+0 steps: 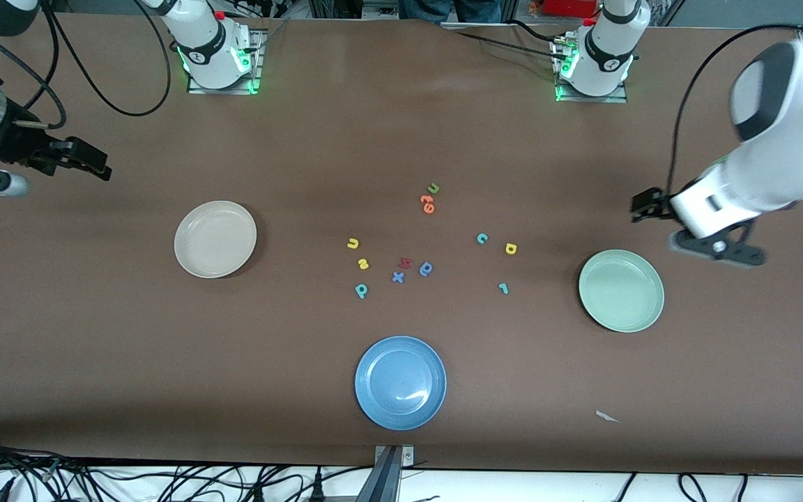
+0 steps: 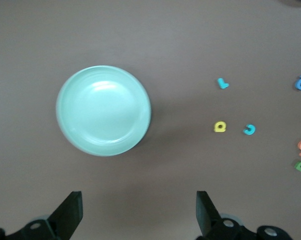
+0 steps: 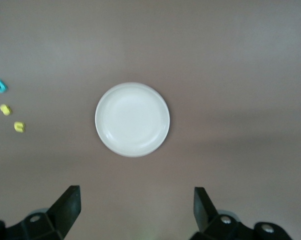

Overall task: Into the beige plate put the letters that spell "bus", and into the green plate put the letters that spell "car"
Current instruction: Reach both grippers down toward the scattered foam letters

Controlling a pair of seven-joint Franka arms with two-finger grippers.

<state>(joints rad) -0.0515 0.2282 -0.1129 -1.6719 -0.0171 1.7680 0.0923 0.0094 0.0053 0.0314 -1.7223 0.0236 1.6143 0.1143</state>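
Left gripper [image 2: 136, 212], right gripper [image 3: 135, 210]: jaws wide apart, nothing held

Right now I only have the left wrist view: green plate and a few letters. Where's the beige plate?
Observer: The beige plate sits toward the right arm's end of the table, with nothing in it.
Operator: And the b, u, s?
Observer: The yellow u, yellow s and teal b lie loose between the beige plate and the table's middle. The u is farthest from the front camera and the b nearest.
Operator: Right gripper?
Observer: The right gripper is open and empty, moving through the air at the right arm's end.
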